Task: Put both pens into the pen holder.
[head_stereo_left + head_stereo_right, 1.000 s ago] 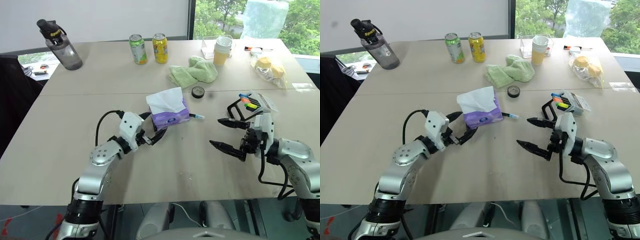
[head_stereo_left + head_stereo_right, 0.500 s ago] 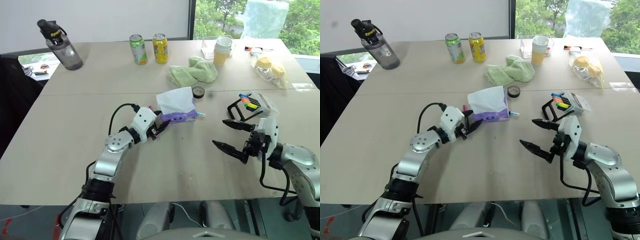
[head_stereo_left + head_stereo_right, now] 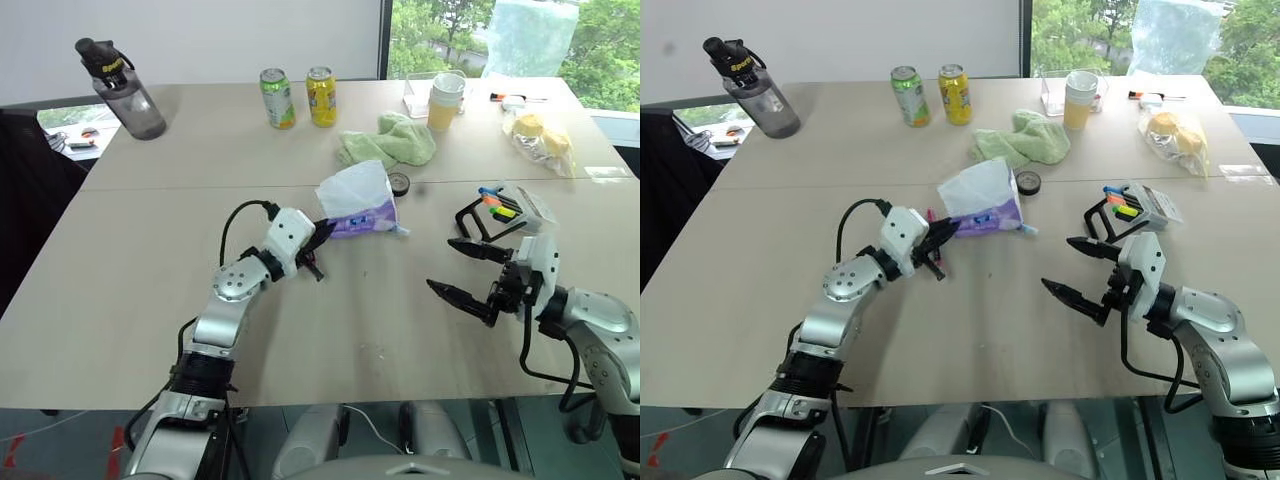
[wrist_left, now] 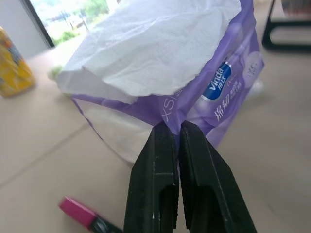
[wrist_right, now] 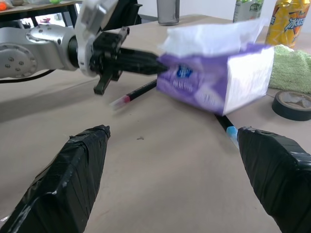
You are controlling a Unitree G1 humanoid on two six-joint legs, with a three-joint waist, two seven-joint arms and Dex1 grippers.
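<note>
Behind the pale wooden tabletop stand a window and a white wall. On it we lift the purple tissue pack from over both pens. Our left end effector, fingers closed on the purple wrapper, holds the pack; the right end effector hangs spread. The black pen with the pink cap lies beside the left fingers, the blue-capped pen pokes out underneath. We should carry the pack away from the clear pen holder on its black frame.

pale table carries tissue pack, two pens, cans, cloth, bottle.
</note>
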